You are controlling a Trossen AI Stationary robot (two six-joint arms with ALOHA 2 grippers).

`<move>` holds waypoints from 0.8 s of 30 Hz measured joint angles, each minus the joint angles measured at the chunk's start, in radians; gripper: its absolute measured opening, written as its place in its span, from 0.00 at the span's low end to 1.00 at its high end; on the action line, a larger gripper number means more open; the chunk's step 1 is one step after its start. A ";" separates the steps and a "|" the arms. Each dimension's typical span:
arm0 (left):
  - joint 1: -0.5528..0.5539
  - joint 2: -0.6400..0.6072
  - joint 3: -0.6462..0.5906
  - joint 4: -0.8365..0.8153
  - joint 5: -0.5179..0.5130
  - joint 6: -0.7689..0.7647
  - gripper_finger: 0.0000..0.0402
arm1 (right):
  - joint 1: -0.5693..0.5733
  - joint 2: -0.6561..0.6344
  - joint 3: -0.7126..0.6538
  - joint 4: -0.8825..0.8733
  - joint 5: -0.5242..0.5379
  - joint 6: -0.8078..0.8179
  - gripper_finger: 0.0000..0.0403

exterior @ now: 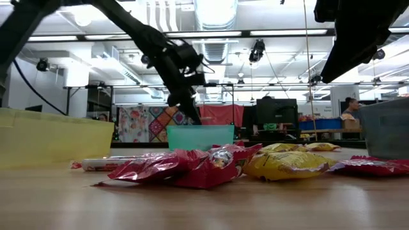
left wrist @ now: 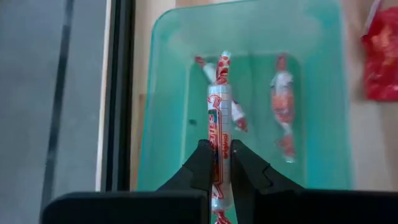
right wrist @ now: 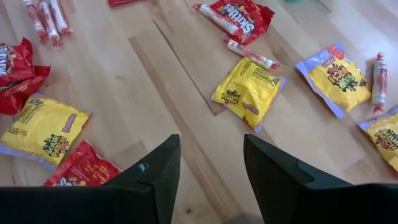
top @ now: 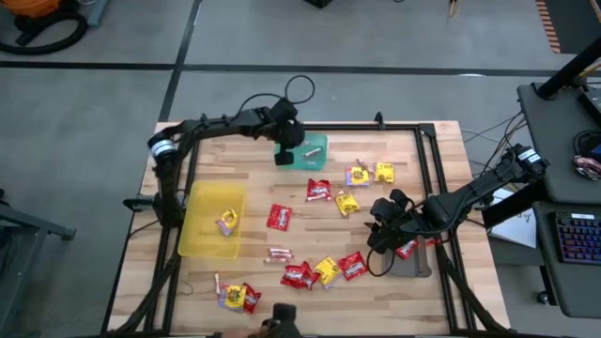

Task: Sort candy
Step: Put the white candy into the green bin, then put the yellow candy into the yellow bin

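The left gripper [left wrist: 216, 163] has its jaws clamped on a twisted candy roll [left wrist: 219, 124] above the green tray [left wrist: 161, 93], where two more rolls [left wrist: 283, 102] lie. This looks like the drop-off step: next, part the jaws. The roll's long axis runs straight out from the jaws, tip forward. The right gripper [right wrist: 211, 165], jaws apart, hovers over packets on the counter [right wrist: 155, 81].

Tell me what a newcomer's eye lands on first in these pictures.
First, the left tool, shut on a twisted roll above the green tray at the table's far edge, where two more rolls already lie. Next, the scatter of red packets and yellow packets across the wooden table, with the right tool open above them.
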 joint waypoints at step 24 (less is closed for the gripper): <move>0.030 0.081 0.089 -0.069 0.007 -0.037 0.21 | 0.000 0.000 0.000 0.007 0.001 -0.005 0.41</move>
